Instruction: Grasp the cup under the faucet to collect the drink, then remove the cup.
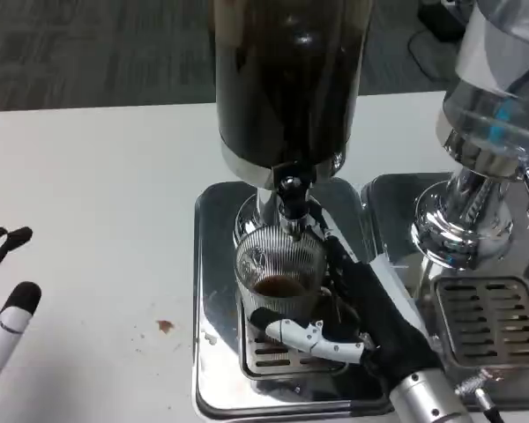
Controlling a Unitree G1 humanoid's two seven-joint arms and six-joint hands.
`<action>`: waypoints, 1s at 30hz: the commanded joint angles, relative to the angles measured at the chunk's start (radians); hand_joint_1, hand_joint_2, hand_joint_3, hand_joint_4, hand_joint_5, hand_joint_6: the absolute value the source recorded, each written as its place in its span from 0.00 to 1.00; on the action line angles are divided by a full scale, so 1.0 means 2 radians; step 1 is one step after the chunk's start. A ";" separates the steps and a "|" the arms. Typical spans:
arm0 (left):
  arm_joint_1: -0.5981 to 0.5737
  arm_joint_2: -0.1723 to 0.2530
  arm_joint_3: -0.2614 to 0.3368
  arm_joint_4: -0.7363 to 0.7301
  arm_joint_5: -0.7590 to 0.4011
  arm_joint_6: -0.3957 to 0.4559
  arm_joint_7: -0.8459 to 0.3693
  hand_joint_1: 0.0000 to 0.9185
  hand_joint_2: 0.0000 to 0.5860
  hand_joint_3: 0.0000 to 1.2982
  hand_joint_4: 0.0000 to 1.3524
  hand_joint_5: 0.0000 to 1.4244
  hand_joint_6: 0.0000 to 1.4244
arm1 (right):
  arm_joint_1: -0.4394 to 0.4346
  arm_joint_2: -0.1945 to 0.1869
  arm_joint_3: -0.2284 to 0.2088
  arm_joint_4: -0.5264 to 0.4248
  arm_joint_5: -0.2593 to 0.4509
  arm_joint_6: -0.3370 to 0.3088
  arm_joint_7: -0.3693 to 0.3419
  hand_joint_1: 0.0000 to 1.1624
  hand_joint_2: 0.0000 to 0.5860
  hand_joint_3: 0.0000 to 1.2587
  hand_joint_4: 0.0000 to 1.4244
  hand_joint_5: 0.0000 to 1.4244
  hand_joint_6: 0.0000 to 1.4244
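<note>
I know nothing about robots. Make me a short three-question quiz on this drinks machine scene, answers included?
1. True or false: the glass cup sits on the drip grate under the faucet.
2. Which hand holds the cup? A) left hand B) right hand
3. Fill in: the liquid in the cup is ___ in colour.

Key: 1 true; 2 B, its fingers wrap the cup's front while the left hand waits apart above the white table; 3 brown.
</note>
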 commanded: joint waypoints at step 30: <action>0.015 -0.016 0.003 -0.015 0.001 0.006 0.015 0.00 0.38 0.13 0.00 0.00 0.00 | 0.001 0.017 -0.005 0.032 -0.019 -0.036 -0.062 0.83 0.25 0.29 0.29 0.42 0.53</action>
